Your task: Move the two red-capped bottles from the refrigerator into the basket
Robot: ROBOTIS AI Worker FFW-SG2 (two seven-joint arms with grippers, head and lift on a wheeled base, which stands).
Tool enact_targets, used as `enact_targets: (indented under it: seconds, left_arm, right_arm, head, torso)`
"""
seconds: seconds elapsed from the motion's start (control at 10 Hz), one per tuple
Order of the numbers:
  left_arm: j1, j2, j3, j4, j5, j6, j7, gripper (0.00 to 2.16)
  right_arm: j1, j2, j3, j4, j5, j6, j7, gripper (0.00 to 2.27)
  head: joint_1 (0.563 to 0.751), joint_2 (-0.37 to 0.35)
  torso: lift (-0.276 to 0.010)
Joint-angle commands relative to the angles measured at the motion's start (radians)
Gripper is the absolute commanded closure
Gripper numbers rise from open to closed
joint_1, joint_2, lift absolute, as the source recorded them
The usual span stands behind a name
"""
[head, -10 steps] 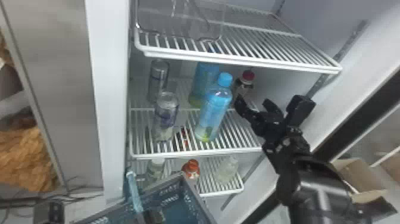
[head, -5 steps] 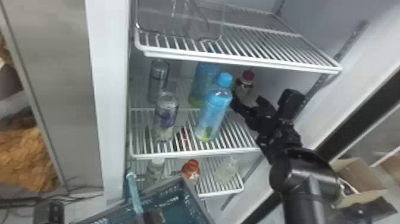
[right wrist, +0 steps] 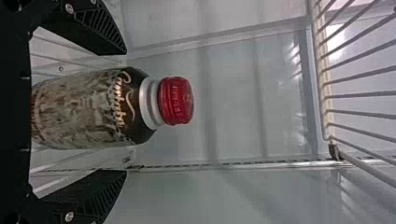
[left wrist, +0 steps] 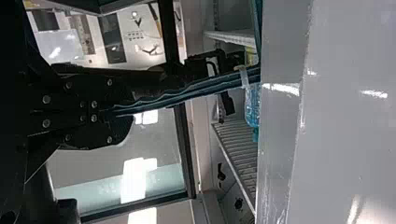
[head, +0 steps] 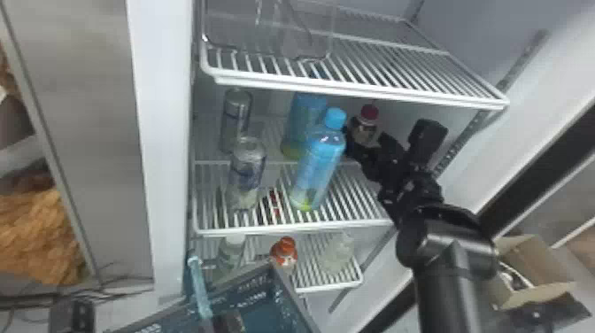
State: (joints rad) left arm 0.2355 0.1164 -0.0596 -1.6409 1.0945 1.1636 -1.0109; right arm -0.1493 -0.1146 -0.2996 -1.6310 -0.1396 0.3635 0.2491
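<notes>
In you go: your right end effector (head: 388, 130) has edged deeper, fingers now apart either side of the red-capped bottle (head: 365, 133), right of the blue-capped bottle (head: 319, 164).

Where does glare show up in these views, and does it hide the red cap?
Left wrist view: white streaks on the glossy panel, bright patches on the glass pane. Right wrist view: pale glints on the refrigerator wall, away from the red-capped bottle, whose cap reads plainly. Head view: small highlights on the front blue bottle.
</notes>
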Motion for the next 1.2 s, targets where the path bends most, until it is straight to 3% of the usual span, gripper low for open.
enact_targets:
  seconds: [0.0, 0.2, 0.3, 0.5, 0.6, 1.1]
  left_arm:
    - [0.000, -0.001, 0.000, 0.000, 0.000, 0.000, 0.000, 1.17]
    - [0.000, -0.001, 0.000, 0.000, 0.000, 0.000, 0.000, 1.17]
    - [0.000, -0.001, 0.002, 0.000, 0.000, 0.000, 0.000, 1.17]
    - [0.002, -0.001, 0.004, 0.000, 0.000, 0.000, 0.000, 1.17]
    - [0.005, -0.001, 0.004, 0.000, 0.000, 0.000, 0.000, 1.17]
    - [0.002, -0.003, 0.002, 0.000, 0.000, 0.000, 0.000, 1.17]
  right_arm:
    - [-0.020, -0.003, 0.000, 0.025, 0.002, 0.005, -0.001, 0.10]
    - [-0.045, -0.013, 0.014, 0.054, -0.002, 0.017, 0.001, 0.15]
    - [-0.057, -0.022, 0.028, 0.079, -0.012, 0.017, 0.006, 0.29]
    - [-0.059, -0.023, 0.028, 0.096, -0.024, 0.017, 0.013, 1.14]
    - [-0.047, -0.022, 0.028, 0.079, -0.016, 0.012, 0.010, 1.27]
    - [0.078, -0.020, 0.012, -0.120, -0.020, 0.000, 0.002, 1.27]
  head:
    - [0.695, -0.350]
    - [0.695, -0.350]
    - [0.695, -0.350]
    - [0.695, -0.350]
    - [0.695, -0.350]
    - [0.695, -0.350]
  torso:
    - [0.000]
    - [0.000]
    - [0.000]
    - [0.000]
    - [0.000]
    - [0.000]
